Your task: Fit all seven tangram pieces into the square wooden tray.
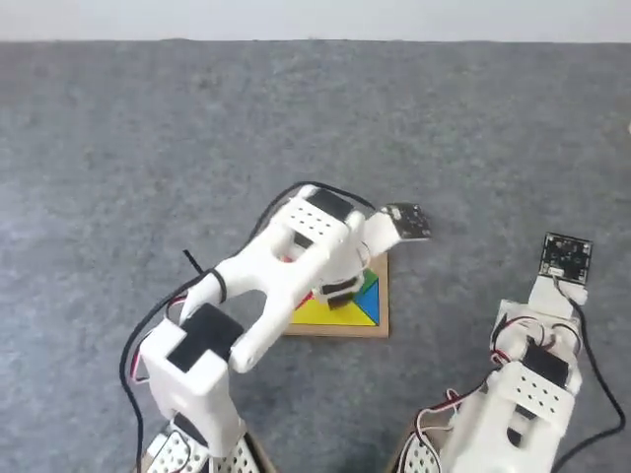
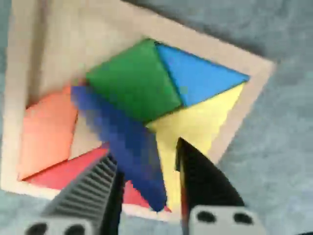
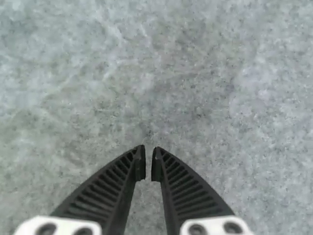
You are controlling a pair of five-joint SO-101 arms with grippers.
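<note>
From above: square wooden tray (image 1: 345, 331) near the middle of the grey felt table (image 1: 148, 148), largely under the white left arm (image 1: 296, 261), which bends over it. Yellow triangle piece (image 1: 330, 311) along the tray's front side, green square piece toward the right. White right arm (image 1: 532, 379) well apart to the right, over bare felt. From the left wrist: left gripper (image 2: 146, 156) above the tray, pincer drawn narrow around a dark blue triangle piece (image 2: 122, 132), held between the ribbed grey finger (image 2: 98, 181) and the black finger (image 2: 200, 181). Hangs slantwise over the green, yellow and red pieces, raised above them rather than seated in the tray. Beneath it, green square edge to edge with a light blue triangle piece (image 2: 198, 76), yellow triangle adjoining both, orange piece (image 2: 46, 129) against one wall, red piece (image 2: 73, 169) along the rim nearest the gripper. Bare wood in the corner beyond orange and green, and a small bare patch between orange and red. From the right wrist: right gripper (image 3: 148, 164) over the grey felt, pincer all but closed, tips a thin slit apart, gripping nothing.
</note>
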